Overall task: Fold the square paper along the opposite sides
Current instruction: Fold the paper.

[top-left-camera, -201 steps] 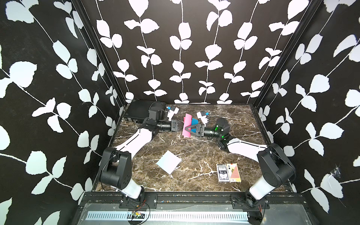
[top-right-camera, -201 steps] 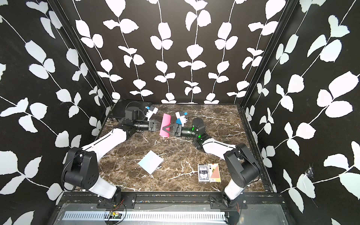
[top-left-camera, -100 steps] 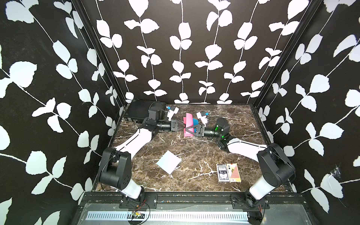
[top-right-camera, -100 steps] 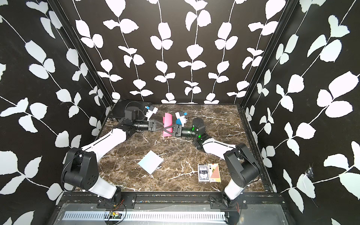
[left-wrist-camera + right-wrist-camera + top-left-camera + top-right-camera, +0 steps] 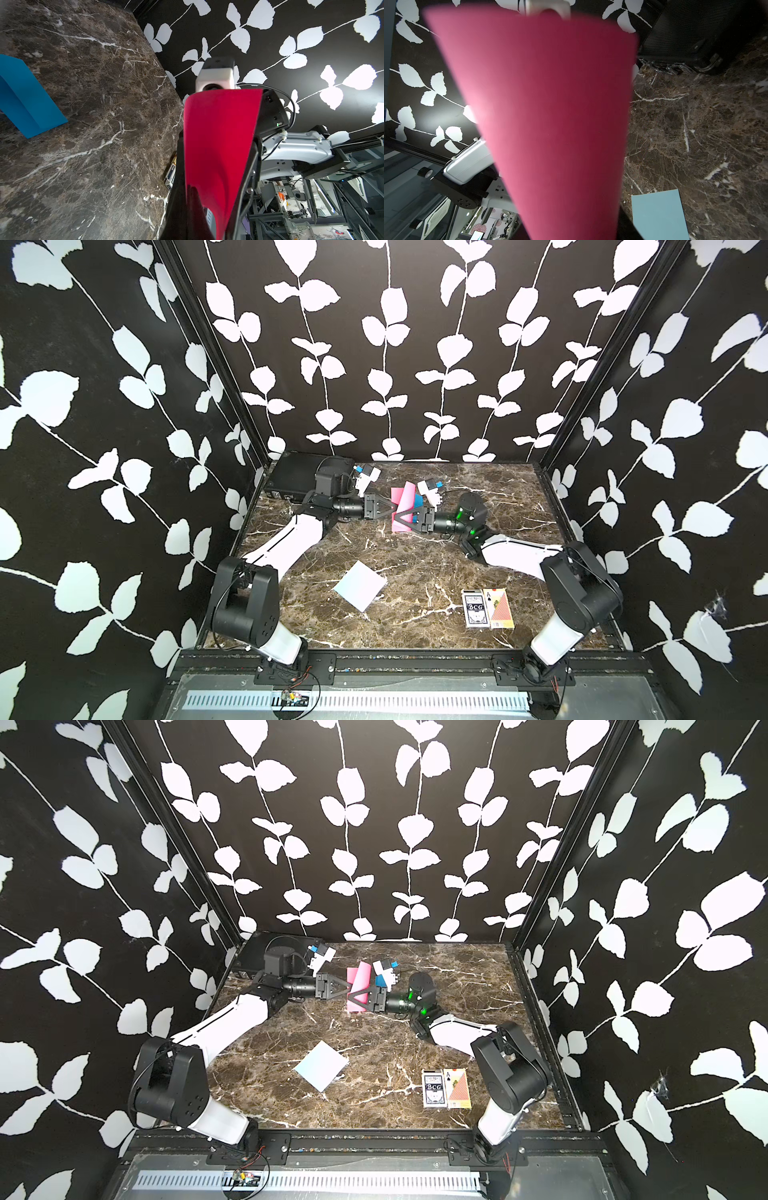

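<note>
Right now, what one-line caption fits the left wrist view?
Pinched pink paper fills the centre, right arm behind it, blue paper on the marble table.

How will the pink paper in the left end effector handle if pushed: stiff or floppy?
Probably bendy: the pink paper bows where the left end effector pinches it, in the left wrist view. It likely has some body too, since its free part stands without drooping in both top views. Pushed edge-on, it would likely buckle.
</note>
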Motion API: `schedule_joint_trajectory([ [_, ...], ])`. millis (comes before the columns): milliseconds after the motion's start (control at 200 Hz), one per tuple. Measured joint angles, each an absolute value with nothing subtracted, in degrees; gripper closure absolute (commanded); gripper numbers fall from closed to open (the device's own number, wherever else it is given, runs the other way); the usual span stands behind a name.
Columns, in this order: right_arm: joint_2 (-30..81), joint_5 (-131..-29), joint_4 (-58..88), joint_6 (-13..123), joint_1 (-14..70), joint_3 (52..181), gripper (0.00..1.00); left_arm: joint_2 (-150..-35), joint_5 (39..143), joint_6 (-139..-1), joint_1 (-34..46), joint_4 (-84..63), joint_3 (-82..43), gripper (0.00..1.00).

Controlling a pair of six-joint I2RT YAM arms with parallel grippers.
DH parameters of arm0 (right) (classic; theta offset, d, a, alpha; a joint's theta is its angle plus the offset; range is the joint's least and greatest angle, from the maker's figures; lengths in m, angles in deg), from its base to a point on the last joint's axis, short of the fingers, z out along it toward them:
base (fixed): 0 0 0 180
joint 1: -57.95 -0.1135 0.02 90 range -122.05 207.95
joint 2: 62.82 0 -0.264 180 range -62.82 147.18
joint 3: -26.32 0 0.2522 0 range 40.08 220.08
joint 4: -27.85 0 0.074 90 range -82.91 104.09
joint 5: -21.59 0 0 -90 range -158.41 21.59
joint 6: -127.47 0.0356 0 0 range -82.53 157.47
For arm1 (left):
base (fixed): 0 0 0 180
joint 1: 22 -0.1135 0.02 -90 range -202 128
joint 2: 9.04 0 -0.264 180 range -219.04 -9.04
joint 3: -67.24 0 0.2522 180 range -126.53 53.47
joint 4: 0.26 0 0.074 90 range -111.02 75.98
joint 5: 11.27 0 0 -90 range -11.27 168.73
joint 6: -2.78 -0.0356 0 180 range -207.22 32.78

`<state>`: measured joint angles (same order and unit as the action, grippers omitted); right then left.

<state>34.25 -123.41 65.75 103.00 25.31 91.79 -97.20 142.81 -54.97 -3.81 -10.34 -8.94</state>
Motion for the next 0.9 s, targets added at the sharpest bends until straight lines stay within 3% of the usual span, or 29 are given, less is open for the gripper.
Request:
schedule_joint_trajectory([
  [535,35.2,-124.4,66.0,103.9,24.3,92.4,0.69,-97.2,142.9,-54.0,-3.8,-9.4,-8.6,1.00],
  [895,35.4,-124.3,64.9,103.2,24.1,92.7,0.88,-97.2,143.0,-53.9,-3.8,-8.9,-8.3,1.00],
])
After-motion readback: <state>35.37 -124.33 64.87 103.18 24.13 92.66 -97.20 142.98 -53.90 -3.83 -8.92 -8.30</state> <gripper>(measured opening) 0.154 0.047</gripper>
